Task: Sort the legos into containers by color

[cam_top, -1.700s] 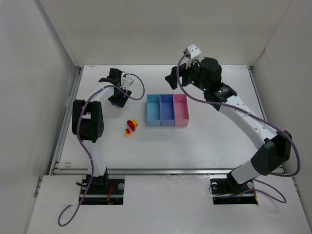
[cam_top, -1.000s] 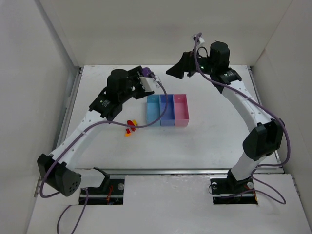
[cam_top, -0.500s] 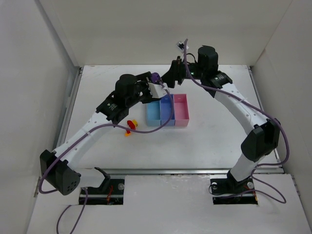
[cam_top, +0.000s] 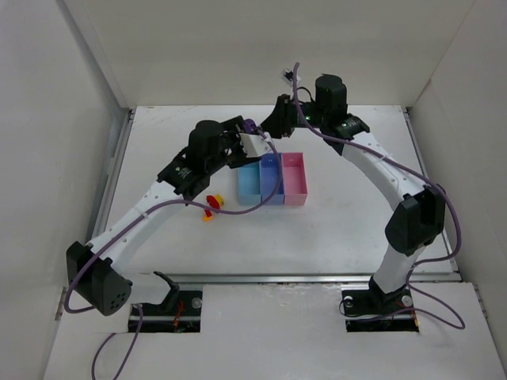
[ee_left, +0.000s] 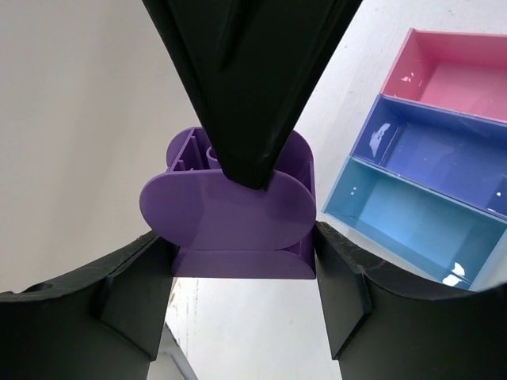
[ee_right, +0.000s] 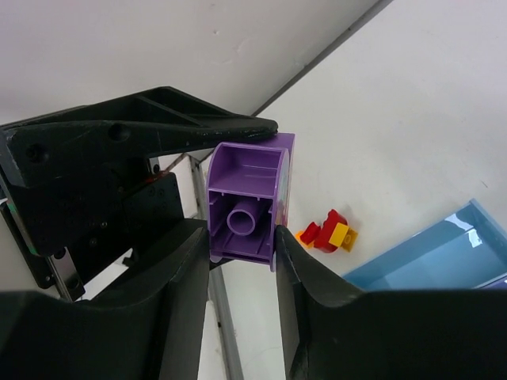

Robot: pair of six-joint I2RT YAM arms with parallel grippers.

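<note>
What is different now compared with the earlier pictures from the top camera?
The left arm unfolded and swung right, bringing the small purple plastic brick near the far end of the three joined plastic bins. The right tool moved left and now clasps the same brick, which the left tool also holds. The red and yellow bricks and the bins stayed put.

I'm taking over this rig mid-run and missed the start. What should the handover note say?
Left gripper: shut on the purple lego, held up near the bins.
Right gripper: looks shut on the same lego.
Red and yellow-orange legos: clustered on the table, left of the light blue bin.
Light blue bin, periwinkle bin, pink bin: all empty.
Done: nothing binned.
Left: every lego.
</note>
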